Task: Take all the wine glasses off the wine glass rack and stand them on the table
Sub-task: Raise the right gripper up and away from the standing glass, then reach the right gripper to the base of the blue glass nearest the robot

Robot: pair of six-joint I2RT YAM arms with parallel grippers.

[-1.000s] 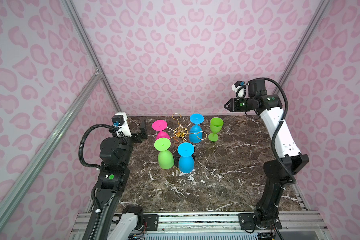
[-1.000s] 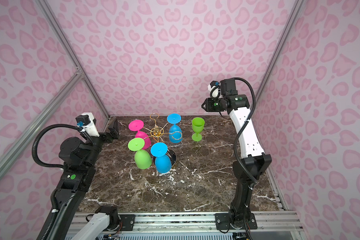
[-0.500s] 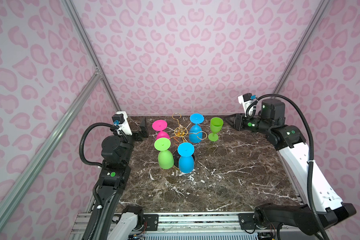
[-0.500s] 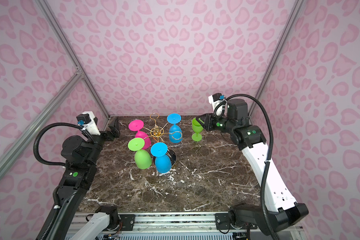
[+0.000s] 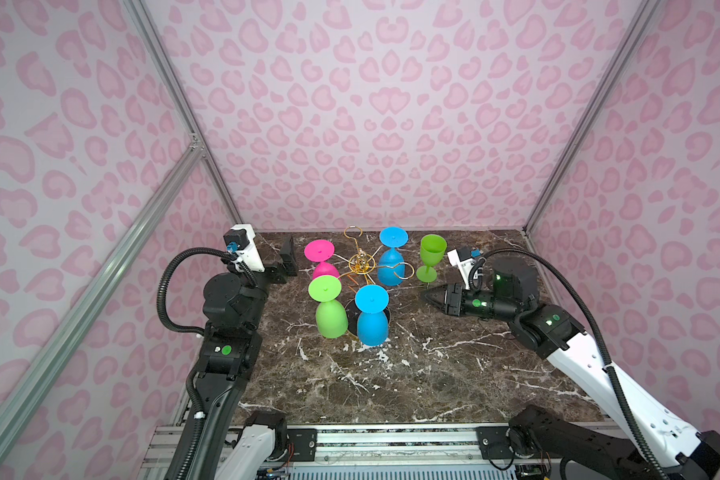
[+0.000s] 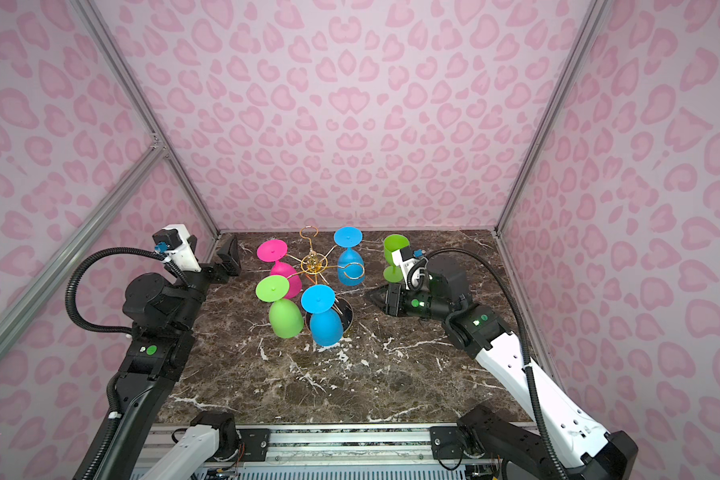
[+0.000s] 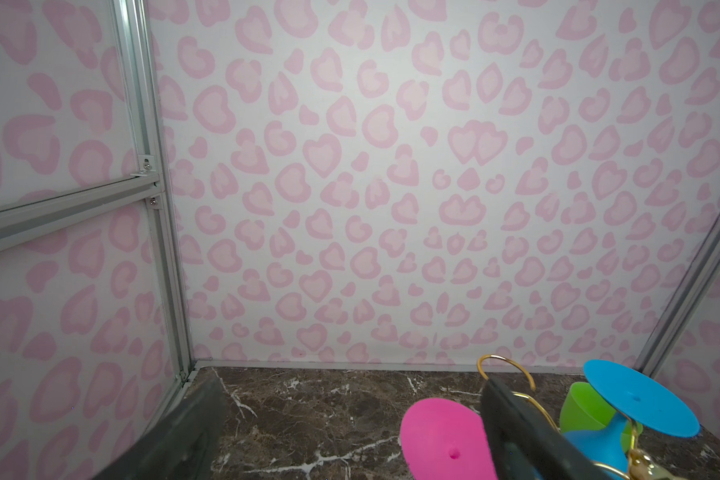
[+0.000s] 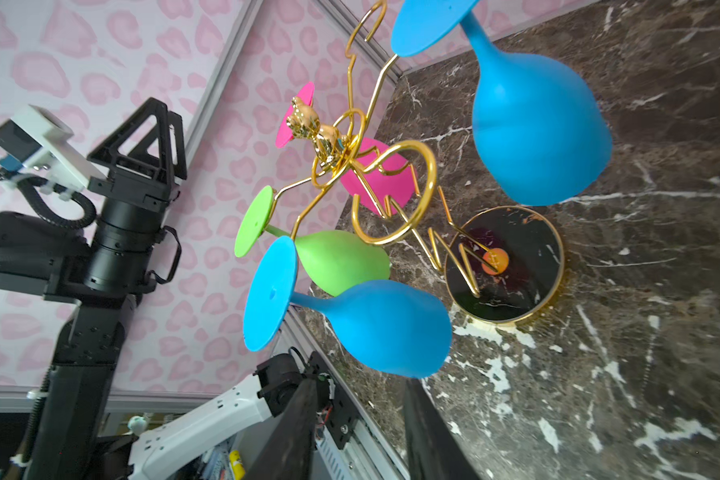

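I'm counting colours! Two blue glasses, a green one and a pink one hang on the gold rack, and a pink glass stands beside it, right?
Nearly. The standing glass beside the gold rack is green, not pink, as both top views show. The rest is right.

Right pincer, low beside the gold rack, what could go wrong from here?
1. The upright green plastic wine glass stands close beside the right arm's wrist; a swing could topple it.
2. The open, empty right pincer points toward the front hanging blue plastic wine glass, close to the hanging green plastic wine glass; pulling one out might bump its neighbour or tip the thin gold wire rack.
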